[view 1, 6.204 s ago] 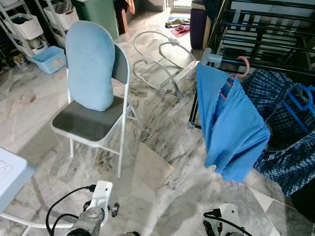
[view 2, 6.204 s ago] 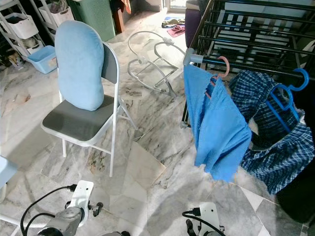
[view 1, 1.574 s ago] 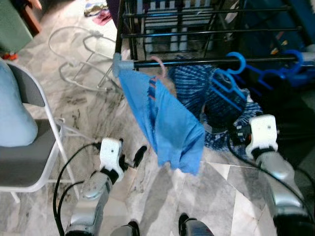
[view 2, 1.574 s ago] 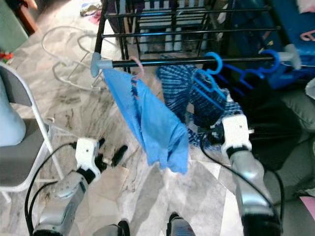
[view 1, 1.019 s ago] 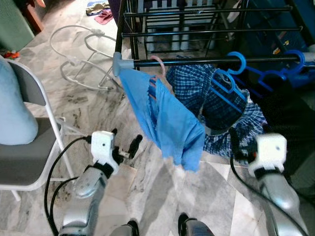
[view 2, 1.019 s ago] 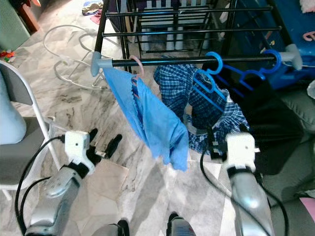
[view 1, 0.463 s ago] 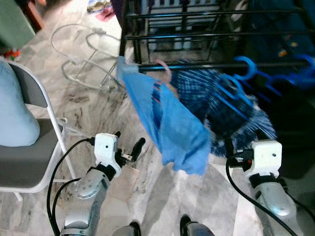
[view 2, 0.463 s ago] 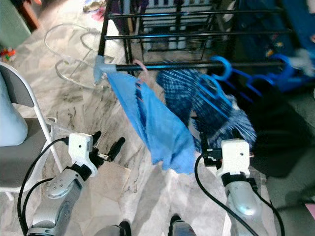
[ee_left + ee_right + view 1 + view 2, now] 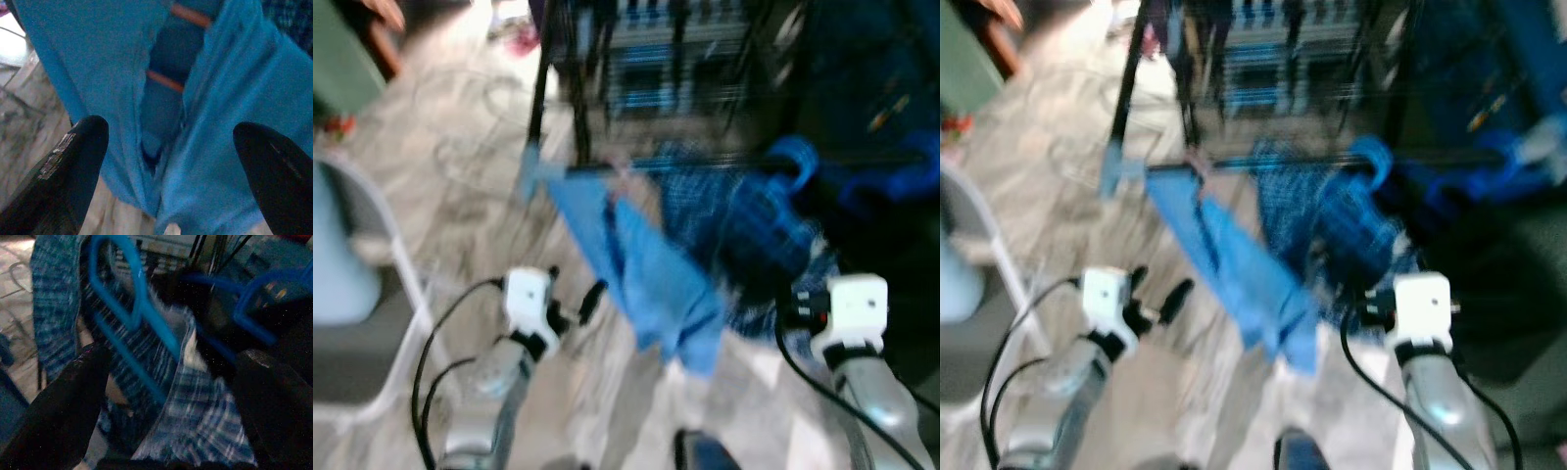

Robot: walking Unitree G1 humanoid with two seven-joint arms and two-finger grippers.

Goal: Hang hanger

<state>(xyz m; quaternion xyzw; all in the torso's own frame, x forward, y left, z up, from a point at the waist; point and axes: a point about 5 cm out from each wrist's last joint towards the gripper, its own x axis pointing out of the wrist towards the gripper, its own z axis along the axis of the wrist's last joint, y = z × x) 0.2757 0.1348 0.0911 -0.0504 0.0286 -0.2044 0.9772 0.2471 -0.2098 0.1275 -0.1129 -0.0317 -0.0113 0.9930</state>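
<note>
Rail [image 9: 705, 162]: black bar of a drying rack ahead of me, blurred.
Blue cloth [image 9: 651, 279]: hangs from the rail on a pink hanger [image 9: 168, 81].
Checked garment [image 9: 146, 362]: on a blue hanger [image 9: 132, 303], beside the cloth.
Left tool [image 9: 161, 147]: fingers spread, released, facing the blue cloth (not touching).
Right tool [image 9: 171, 396]: spread, empty, before the blue hanger.

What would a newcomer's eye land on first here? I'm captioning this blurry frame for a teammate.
First, the bright blue cloth draped from the black rail of the drying rack, at the centre of the head views. Beside it, toward the robot's right, hangs a dark blue plaid garment on a blue hanger. The left gripper is open facing the blue cloth, and the right gripper is open facing the plaid one.
</note>
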